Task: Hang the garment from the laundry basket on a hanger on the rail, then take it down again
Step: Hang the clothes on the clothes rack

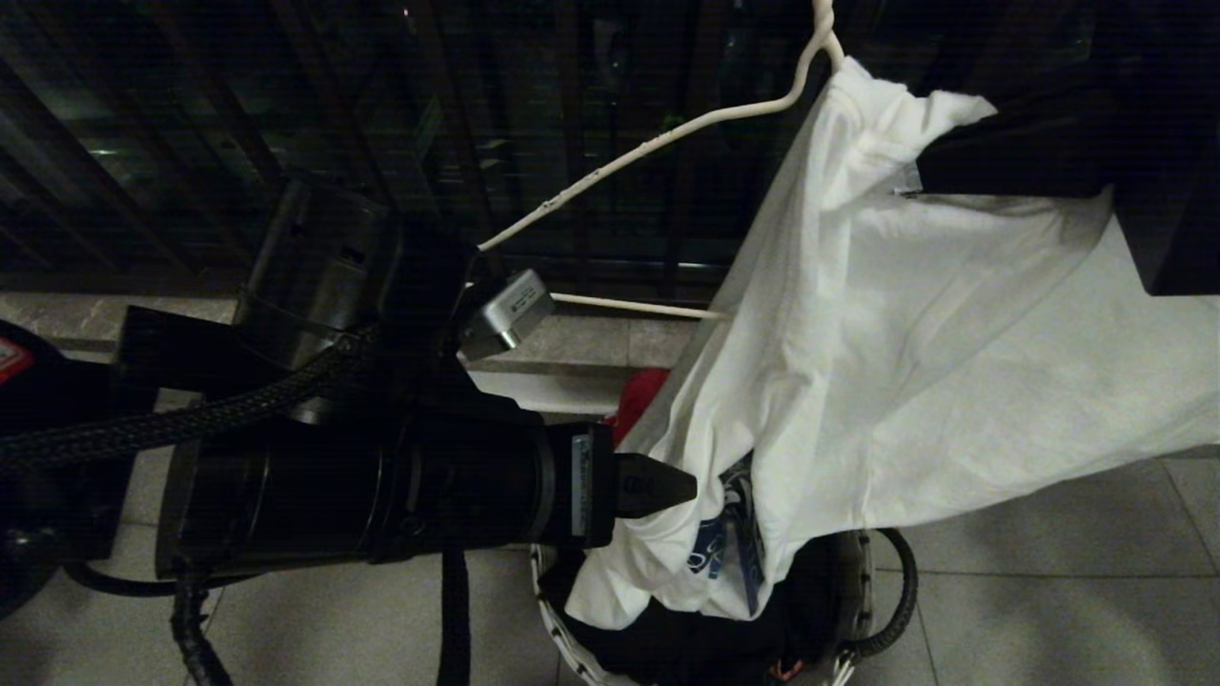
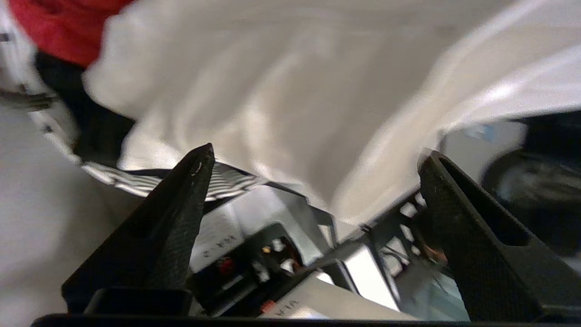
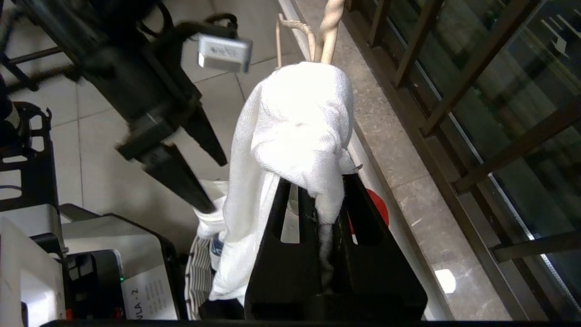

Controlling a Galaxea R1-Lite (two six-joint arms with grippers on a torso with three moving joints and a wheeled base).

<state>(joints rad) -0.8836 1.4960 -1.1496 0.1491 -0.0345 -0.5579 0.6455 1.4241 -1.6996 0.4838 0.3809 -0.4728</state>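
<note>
We see the white short-sleeved T-shirt draped over one shoulder of the thin white wire hanger, whose twisted neck rises out of the top of the head view; the hanger's other shoulder wire slopes down bare towards our left arm. We cannot see the rail in any view. The shirt's lower folds, showing a patch of blue-and-black print, sag down into the small round laundry basket with its white woven rim and black loop handle, which stands on the grey tiled floor just before the stone sill of the dark balcony railing. A red cloth lies in the basket, at its far rim, partly behind the shirt. Our left gripper stands released, its two black fingers spread wide with nothing between them, their tips just beside the shirt's hanging cloth above the basket; whether they touch it we cannot tell. Our right gripper is clenched on a bunch of the white shirt just below the hanger's neck, the cloth pinched between its fingers and bulging over their tips; in the head view only its dark body shows at the upper right, against the shirt.
</note>
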